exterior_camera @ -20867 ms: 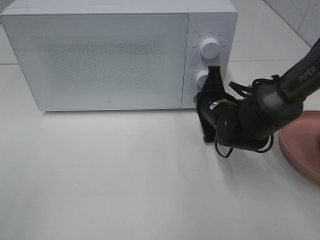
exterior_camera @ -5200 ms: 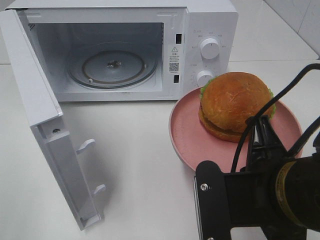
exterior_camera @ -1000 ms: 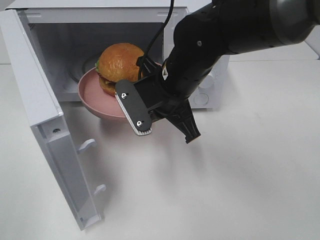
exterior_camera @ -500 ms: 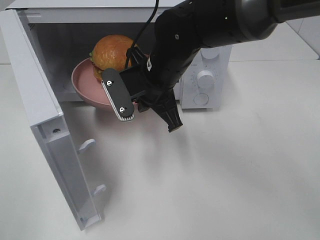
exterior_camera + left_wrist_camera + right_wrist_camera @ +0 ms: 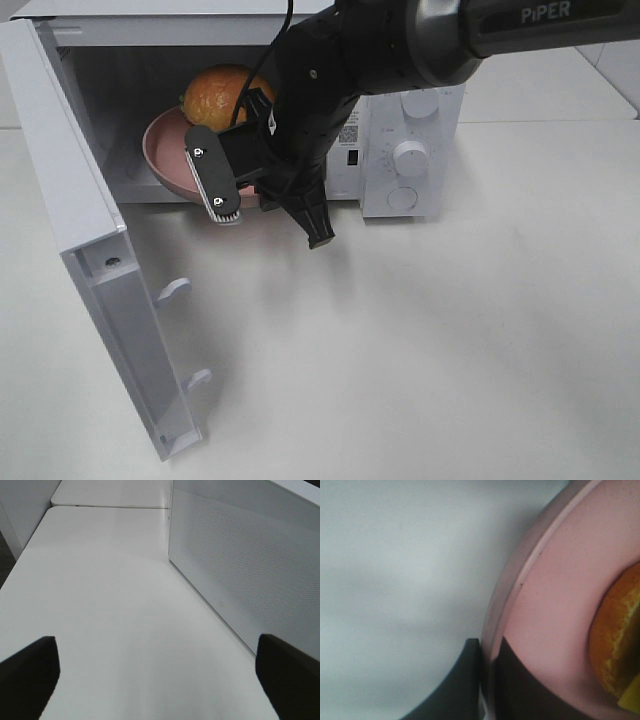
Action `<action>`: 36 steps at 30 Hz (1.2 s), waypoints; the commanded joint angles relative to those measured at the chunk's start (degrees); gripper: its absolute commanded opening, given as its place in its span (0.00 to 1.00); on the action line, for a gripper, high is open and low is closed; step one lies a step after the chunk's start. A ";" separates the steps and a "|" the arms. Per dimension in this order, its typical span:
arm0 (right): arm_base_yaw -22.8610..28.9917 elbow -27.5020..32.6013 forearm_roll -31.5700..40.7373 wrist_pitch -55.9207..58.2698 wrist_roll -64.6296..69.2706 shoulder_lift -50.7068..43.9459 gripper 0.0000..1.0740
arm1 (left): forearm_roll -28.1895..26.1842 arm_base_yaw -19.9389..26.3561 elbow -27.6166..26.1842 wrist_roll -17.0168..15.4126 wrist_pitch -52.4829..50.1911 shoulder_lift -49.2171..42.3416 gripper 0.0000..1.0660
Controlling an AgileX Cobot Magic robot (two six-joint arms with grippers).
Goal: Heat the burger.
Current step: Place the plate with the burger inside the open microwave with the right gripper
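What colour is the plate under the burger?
Pink. The plate shows best in the right wrist view, with the orange-brown burger sitting on it.

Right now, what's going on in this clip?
The right claw is shut on the rim of the pink plate, with the burger sitting on it, and holds it partway into the microwave, whose door stands wide open. Whether the plate is set down inside yet cannot be told. The left claw is open and empty, out beside the door.
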 commanded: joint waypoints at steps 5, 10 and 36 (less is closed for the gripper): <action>-0.86 -6.65 -2.01 -1.78 2.81 2.64 0.00 | -0.23 0.23 0.23 -0.23 -0.80 -1.26 0.96; -1.55 -9.74 -2.58 -1.20 2.98 4.47 0.00 | -0.23 0.23 0.23 -0.23 -0.80 -1.26 0.96; -2.23 -21.66 -3.15 -0.11 2.64 13.35 0.00 | -0.23 0.23 0.23 -0.23 -0.80 -1.26 0.96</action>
